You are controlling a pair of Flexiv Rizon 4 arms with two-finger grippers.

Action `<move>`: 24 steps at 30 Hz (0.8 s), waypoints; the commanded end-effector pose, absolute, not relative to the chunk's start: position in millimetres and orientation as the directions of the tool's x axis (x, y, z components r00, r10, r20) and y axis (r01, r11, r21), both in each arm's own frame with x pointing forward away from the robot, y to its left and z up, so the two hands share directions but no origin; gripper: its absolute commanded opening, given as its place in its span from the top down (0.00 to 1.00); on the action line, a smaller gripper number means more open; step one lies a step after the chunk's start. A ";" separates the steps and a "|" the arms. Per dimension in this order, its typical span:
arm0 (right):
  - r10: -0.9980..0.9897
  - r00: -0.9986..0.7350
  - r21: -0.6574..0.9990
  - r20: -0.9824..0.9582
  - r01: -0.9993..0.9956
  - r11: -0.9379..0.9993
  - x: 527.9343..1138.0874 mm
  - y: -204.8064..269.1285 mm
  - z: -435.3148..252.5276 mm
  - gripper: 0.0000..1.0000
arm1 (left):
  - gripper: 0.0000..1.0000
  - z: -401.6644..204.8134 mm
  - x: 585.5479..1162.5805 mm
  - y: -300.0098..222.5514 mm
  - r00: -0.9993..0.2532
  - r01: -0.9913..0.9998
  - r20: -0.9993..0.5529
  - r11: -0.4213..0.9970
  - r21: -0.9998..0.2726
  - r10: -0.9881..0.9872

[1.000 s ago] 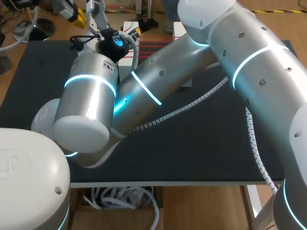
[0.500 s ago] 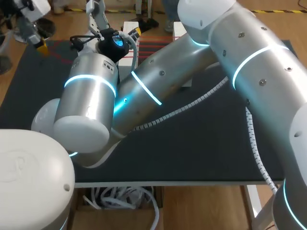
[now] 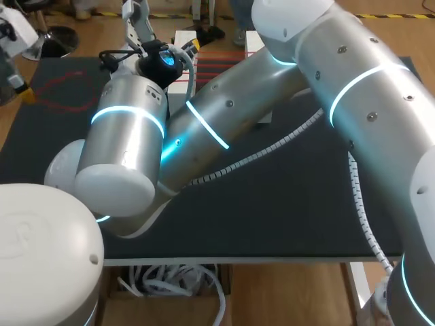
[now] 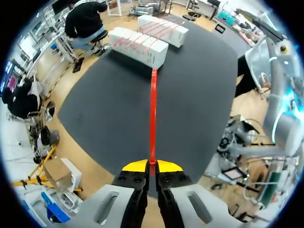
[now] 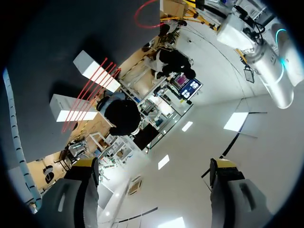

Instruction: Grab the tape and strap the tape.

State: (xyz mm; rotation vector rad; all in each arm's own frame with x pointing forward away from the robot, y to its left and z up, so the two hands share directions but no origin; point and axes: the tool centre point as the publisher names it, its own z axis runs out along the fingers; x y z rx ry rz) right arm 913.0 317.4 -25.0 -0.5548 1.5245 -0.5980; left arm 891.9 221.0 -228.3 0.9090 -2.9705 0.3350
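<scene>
A red tape loop (image 4: 153,118) runs from my left gripper (image 4: 152,165), which is shut on it, out over the black table, short of two white boxes (image 4: 140,45). Red tape strands (image 4: 156,29) cross the tops of the boxes. In the head view the left gripper (image 3: 20,85) hangs over the table's far left edge, and the red tape (image 3: 64,88) bows out in a loop beside it. My right gripper (image 5: 154,164) stands wide open with nothing between its fingers, pointing up and away from the table. In its view the boxes (image 5: 90,66) lie off to the side.
My right arm (image 3: 204,129) lies bulky across the middle of the table (image 3: 272,204) and hides most of the boxes (image 3: 185,39) in the head view. A corrugated white cable (image 3: 360,210) hangs along it. A box of white cables (image 3: 170,285) sits below the table's front edge.
My left gripper has moved left across the far edge of the table, carrying the red tape loop along. The right arm has stayed still.
</scene>
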 end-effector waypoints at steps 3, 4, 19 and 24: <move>-0.672 -0.040 -0.673 -0.739 0.010 0.740 912.7 316.7 -22.8 0.00 | 1.00 -242.9 891.2 241.3 -0.807 -0.590 0.112 0.785 -0.190 -0.580; -0.672 -0.040 -0.673 -0.739 0.010 0.740 912.7 316.7 -22.8 0.00 | 0.94 -245.1 891.2 243.6 -0.805 -0.593 0.115 0.785 -0.182 -0.582; -0.672 -0.040 -0.673 -0.739 0.010 0.740 912.7 316.7 -22.8 0.00 | 0.00 -248.2 890.9 244.4 -0.821 -0.571 0.121 0.801 -0.181 -0.558; -0.672 -0.040 -0.673 -0.739 0.010 0.740 912.7 316.7 -22.8 0.00 | 0.00 -248.2 890.9 244.4 -0.821 -0.571 0.121 0.801 -0.181 -0.558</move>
